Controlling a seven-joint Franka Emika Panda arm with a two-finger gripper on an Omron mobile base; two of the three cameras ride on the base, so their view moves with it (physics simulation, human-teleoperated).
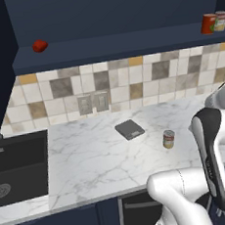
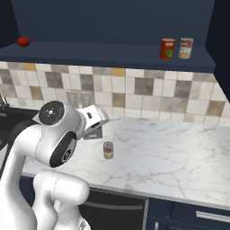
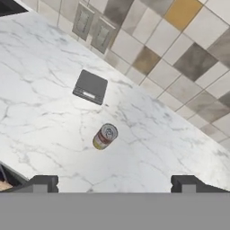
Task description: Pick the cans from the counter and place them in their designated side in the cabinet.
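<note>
A small can with a yellow-and-red label and a silver top stands upright on the white marble counter, right of a flat grey scale. It shows in the right base view just beside my arm, and in the hand view ahead of my gripper. The gripper hovers well above it, open, with nothing between its fingertips. On the right end of the navy cabinet shelf stand a red can and a pale-labelled can, side by side.
A grey scale lies on the counter near the tiled wall, under two wall outlets. A small red lump sits on the shelf's left end. The dark sink is sunk into the counter at the left.
</note>
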